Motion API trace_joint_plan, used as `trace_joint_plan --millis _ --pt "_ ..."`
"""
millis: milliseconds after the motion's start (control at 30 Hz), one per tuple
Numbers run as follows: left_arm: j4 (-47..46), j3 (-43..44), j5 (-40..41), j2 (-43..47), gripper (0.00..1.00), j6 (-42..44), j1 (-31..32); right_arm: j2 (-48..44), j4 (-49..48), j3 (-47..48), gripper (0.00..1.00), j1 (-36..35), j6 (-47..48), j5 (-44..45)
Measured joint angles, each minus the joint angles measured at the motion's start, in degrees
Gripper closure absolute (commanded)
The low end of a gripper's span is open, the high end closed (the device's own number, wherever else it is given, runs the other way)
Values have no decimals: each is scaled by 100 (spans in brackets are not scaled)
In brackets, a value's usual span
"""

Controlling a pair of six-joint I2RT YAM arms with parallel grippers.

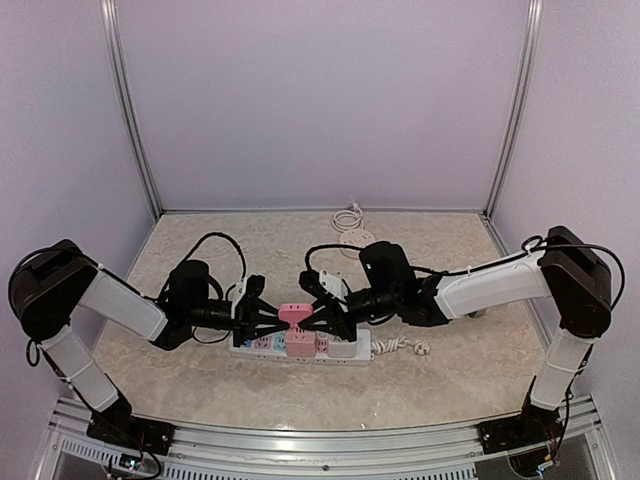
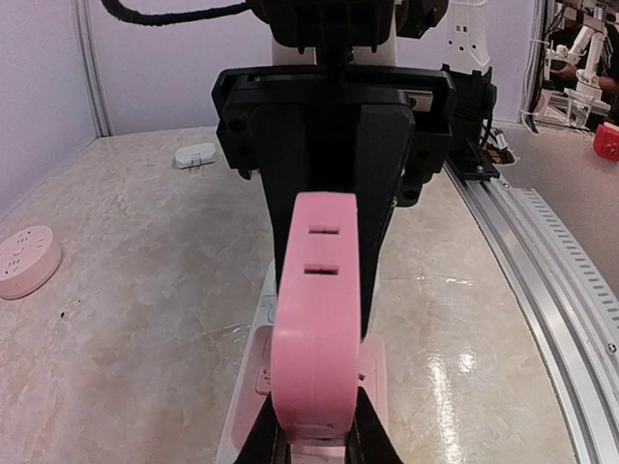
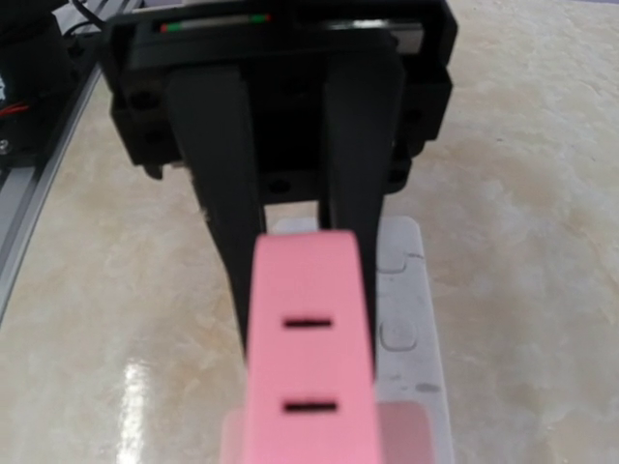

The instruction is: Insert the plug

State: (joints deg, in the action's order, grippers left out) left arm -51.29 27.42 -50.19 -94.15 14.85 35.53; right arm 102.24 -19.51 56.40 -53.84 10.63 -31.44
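Left gripper (image 2: 317,445): clenched on the lower sides of the pink plug block (image 2: 317,329), seemingly so that it is held upright over its socket;
Pink plug block: held above the white power strip (image 1: 352,347), between the two grippers; it is not seated;
Right gripper (image 1: 318,318): clenched on the block from the opposite end;
Power strip: laid crosswise on the marbled table (image 1: 450,390), judged to be within reach of both arms
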Motion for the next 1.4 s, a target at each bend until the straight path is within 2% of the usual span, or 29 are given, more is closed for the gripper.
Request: trace_joint_plan --millis 400,700,1167,1400 --pt "131 28 -7 -83 100 22 2 83 26 -4 100 4 -70 -11" --pt "330 160 -11 -120 100 142 15 90 -306 -192 100 39 -146 -7" --pt "981 442 96 -184 100 1147 4 181 -704 -358 100 52 15 225" --pt "1172 490 -37 -153 100 1377 -37 146 -664 -358 100 -24 31 380"
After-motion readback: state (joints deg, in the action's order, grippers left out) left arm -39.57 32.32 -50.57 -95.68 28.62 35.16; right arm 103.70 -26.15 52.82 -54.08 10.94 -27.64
